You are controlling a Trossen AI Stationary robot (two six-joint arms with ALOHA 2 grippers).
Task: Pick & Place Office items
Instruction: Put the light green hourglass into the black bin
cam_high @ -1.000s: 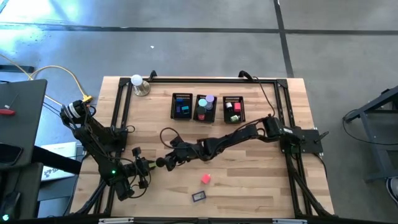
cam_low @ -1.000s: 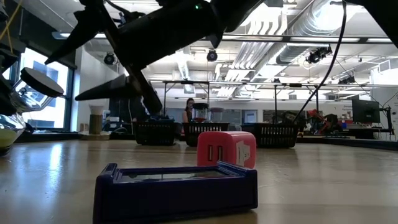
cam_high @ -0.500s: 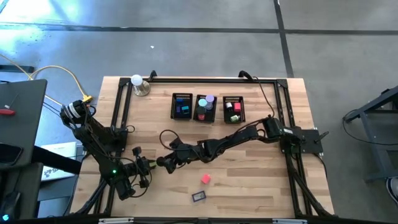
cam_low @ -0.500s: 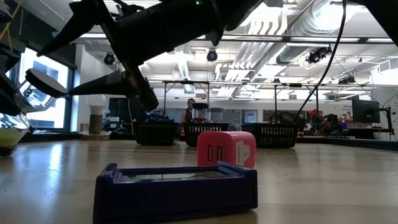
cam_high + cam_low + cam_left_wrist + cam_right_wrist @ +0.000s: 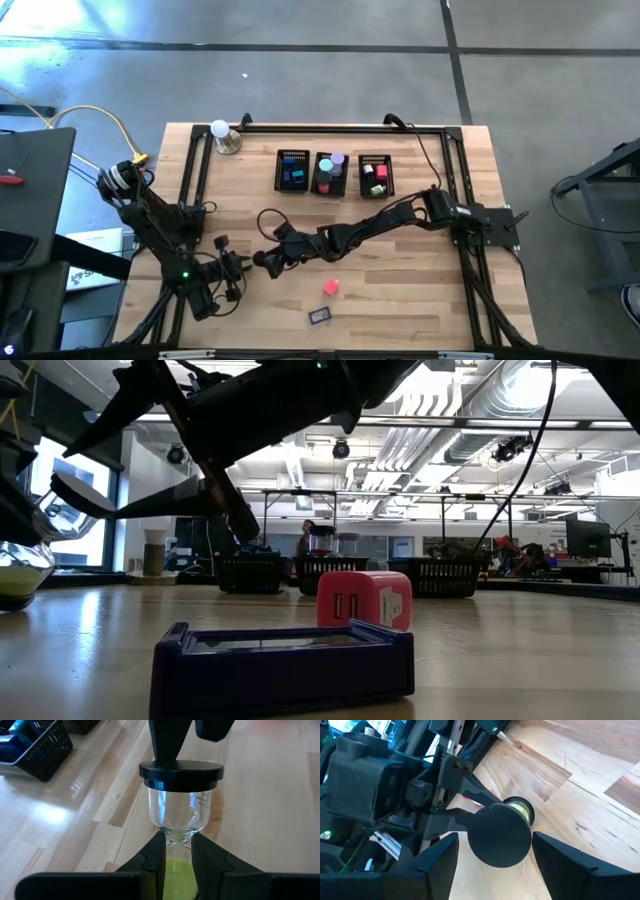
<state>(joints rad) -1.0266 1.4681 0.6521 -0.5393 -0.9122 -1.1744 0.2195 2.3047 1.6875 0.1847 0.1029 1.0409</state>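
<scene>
From the high view, the light wooden tabletop (image 5: pixel 420 300) carries three black mesh bins in a row at the far side: the left bin (image 5: pixel 292 170) with blue pieces, the middle bin (image 5: pixel 330 173) with teal and purple pieces, and the right bin (image 5: pixel 376 175) with pink, green and white pieces; a white ball on a metal base (image 5: pixel 222 134) stands at the far left corner, a small pink block (image 5: pixel 331 287) lies near the middle of the tabletop, and a dark blue flat rectangular case (image 5: pixel 320 316) lies just nearer than it, the two apart; the left gripper (image 5: pixel 240 268) and the right gripper (image 5: pixel 262 261) meet close together left of the pink block, around a small hourglass that is too small to make out here; from the low view, the dark blue case (image 5: pixel 283 660) sits nearest with the pink block (image 5: pixel 365 600) behind it, the bins (image 5: pixel 330 574) far behind, and a glass hourglass with black end caps and yellow-green sand (image 5: pixel 35 535) hangs at the left edge above the tabletop; from the left wrist view, the left jaws are clenched on the narrow waist of the hourglass (image 5: pixel 180 802), its black cap pointing away; from the right wrist view, the right jaws stand spread on either side of the hourglass's round black cap (image 5: pixel 500 835), not touching it
</scene>
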